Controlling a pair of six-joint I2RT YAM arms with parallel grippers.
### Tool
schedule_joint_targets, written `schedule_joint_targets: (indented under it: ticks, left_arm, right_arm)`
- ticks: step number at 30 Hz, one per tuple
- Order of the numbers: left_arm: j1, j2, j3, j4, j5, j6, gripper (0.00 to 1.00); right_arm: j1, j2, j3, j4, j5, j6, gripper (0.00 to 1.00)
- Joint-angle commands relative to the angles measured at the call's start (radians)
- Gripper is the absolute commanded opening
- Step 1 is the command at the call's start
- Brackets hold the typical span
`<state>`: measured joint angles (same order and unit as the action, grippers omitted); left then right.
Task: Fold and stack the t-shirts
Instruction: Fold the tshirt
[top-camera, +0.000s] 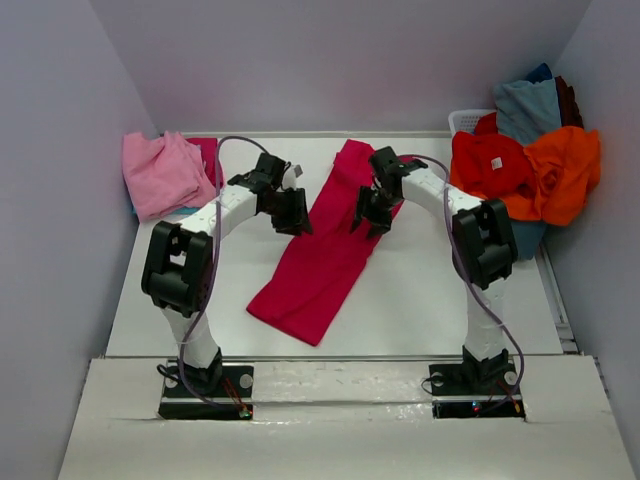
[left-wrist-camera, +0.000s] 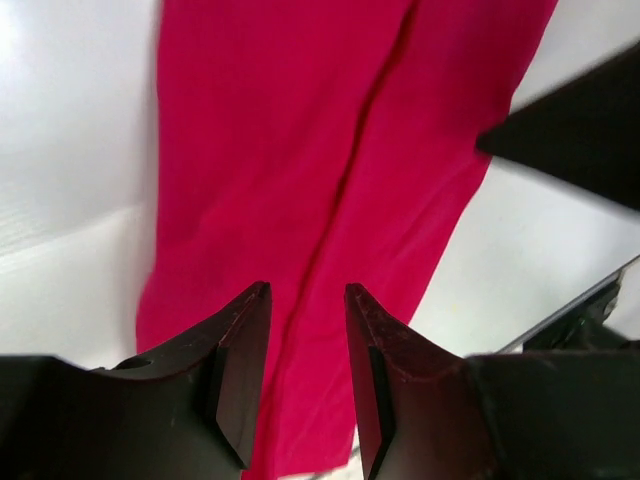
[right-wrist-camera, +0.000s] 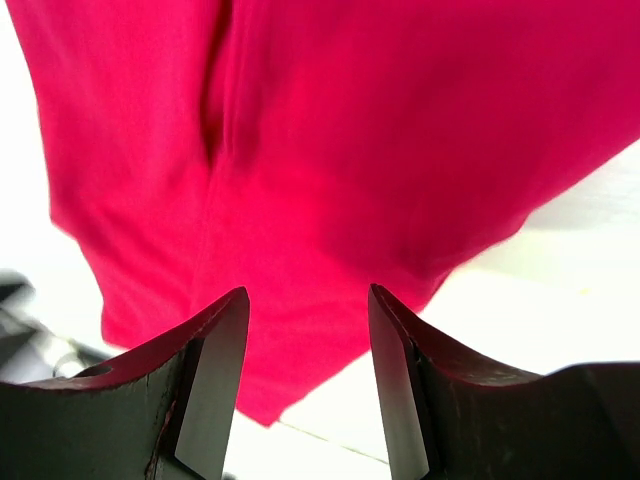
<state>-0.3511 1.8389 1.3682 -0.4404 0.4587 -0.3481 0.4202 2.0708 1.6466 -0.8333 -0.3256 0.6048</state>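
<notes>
Both pitched down, parted: left tool (top-camera: 292, 213), right tool (top-camera: 369, 215) over crimson t-shirt (top-camera: 318, 262).

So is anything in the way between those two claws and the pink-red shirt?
Nothing visible. The left gripper and right gripper are both over the shirt, jaws open and empty, and only bare cloth and table show between their fingers.

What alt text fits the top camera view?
A crimson t-shirt, folded into a long strip, lies diagonally on a white table. The left gripper and right gripper hover open above it. Pink shirt far left, heaped shirts far right.
</notes>
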Motion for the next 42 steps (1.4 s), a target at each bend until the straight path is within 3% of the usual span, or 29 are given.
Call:
schedule_joint_targets:
  ticks: [1, 8, 21, 26, 33, 34, 35, 42]
  left_arm:
    - [-0.040, -0.095, -0.070, -0.153, -0.095, 0.043, 0.47]
    - [-0.126, -0.161, -0.178, -0.248, -0.247, 0.021, 0.43]
    - [-0.331, -0.099, -0.109, -0.409, -0.448, 0.034, 0.39]
    - [-0.385, -0.043, -0.135, -0.449, -0.515, 0.031, 0.40]
    - [-0.514, 0.088, -0.109, -0.533, -0.566, 0.012, 0.44]
    - [-0.531, 0.106, -0.100, -0.540, -0.565, 0.012, 0.47]
    - [-0.563, 0.124, -0.087, -0.547, -0.562, 0.012, 0.98]
    - [-0.683, 0.200, -0.112, -0.531, -0.454, 0.029, 0.99]
  right_arm:
    - [-0.021, 0.052, 0.158, -0.027, 0.143, 0.049, 0.57]
    - [-0.109, 0.199, 0.355, -0.066, 0.206, 0.115, 0.57]
    - [-0.196, 0.423, 0.657, -0.147, 0.303, 0.089, 0.57]
    - [-0.216, 0.449, 0.665, -0.142, 0.254, 0.072, 0.57]
    - [-0.225, 0.563, 0.840, -0.207, 0.145, -0.023, 0.57]
    - [-0.225, 0.568, 0.843, -0.207, 0.134, -0.033, 0.57]
    - [-0.225, 0.571, 0.840, -0.213, 0.122, -0.042, 0.57]
    - [-0.225, 0.566, 0.791, -0.216, 0.092, -0.125, 0.57]
